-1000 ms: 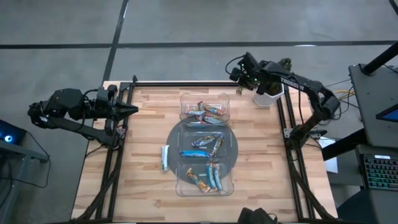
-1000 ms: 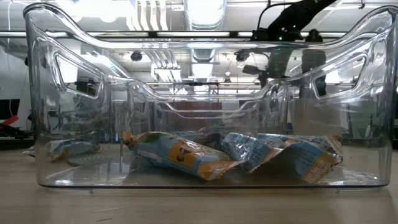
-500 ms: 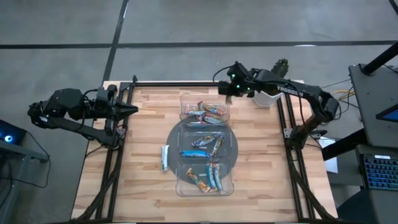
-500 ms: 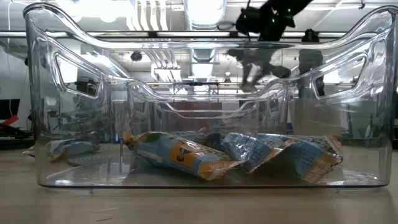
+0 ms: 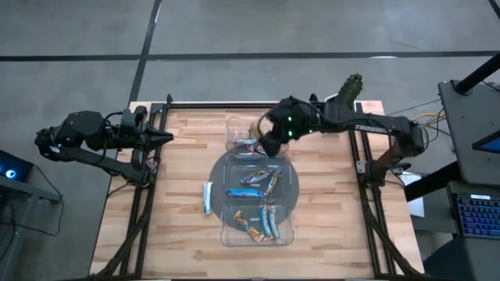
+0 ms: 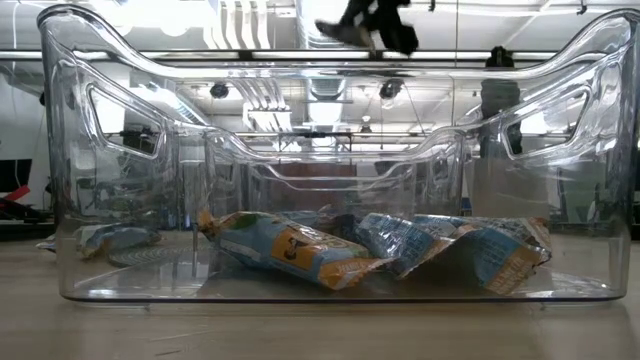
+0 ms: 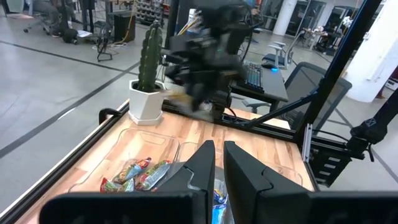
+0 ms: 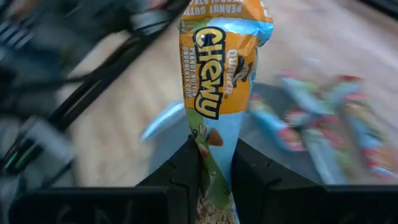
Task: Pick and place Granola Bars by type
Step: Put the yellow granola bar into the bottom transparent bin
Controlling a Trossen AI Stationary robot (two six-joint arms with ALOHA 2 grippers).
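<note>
Sorting mid-way: right end effector grips 1 orange-blue bar above clear tray; 1 loose bar just beside the tray; left end effector closed, idle

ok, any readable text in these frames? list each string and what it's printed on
"CHEWY": down the orange panel of the granola bar that the right end effector is shut on.
"QUAKER": small, beside it on the same wrapper.
"PEANUT BUTTER CHOCOLATE CHIP": small, along that panel's edge.
White lettering on the right arm, high view: too small to read.
Wrappers of the bars in the clear tray: too blurred or small to read.
</note>
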